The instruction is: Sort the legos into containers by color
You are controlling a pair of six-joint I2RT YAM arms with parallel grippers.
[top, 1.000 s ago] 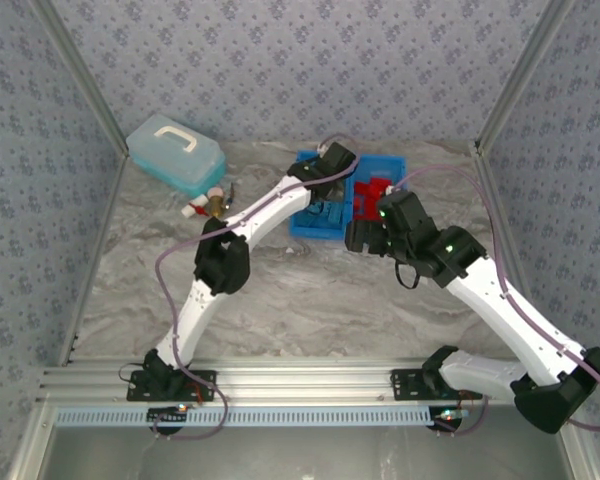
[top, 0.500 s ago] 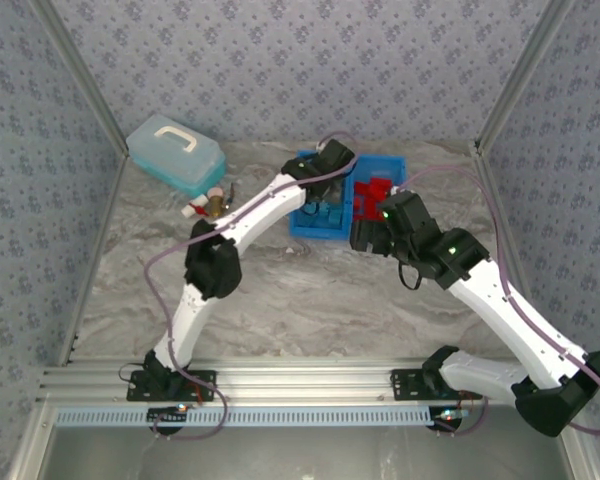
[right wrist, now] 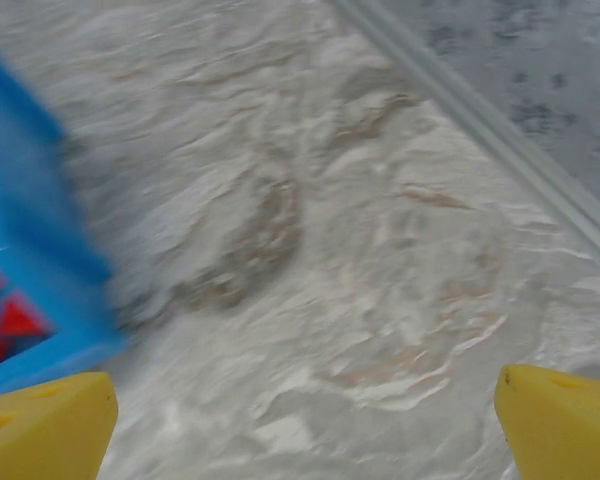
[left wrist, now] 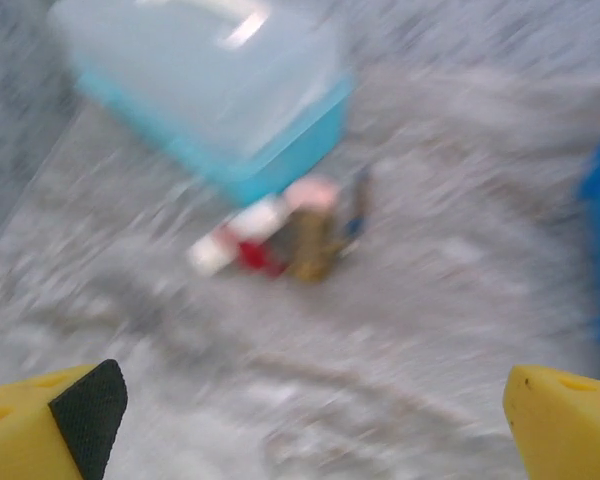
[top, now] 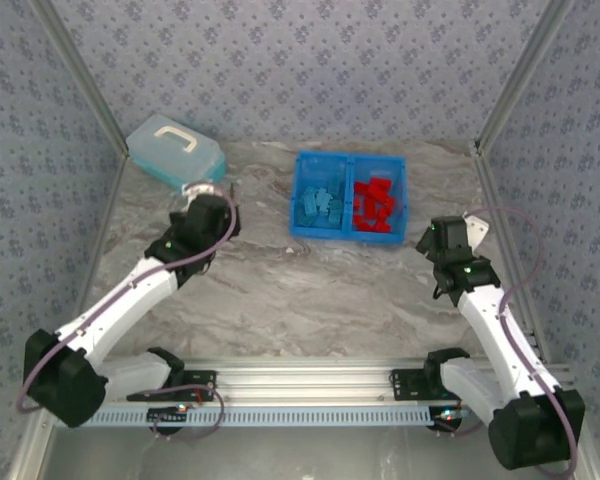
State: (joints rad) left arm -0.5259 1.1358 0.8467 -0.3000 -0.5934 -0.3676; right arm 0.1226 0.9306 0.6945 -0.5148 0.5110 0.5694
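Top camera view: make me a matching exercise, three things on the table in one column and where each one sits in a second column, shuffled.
Things:
1. blue legos
2. lidded box
3. red legos

Places:
a. right half of the bin
b. far left corner of the table
c. left half of the bin

Pairs: 1-c, 2-b, 3-a.

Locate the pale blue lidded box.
In the top view the pale blue lidded box sits at the table's far left, left of the blue bin and just beyond the left pincer.
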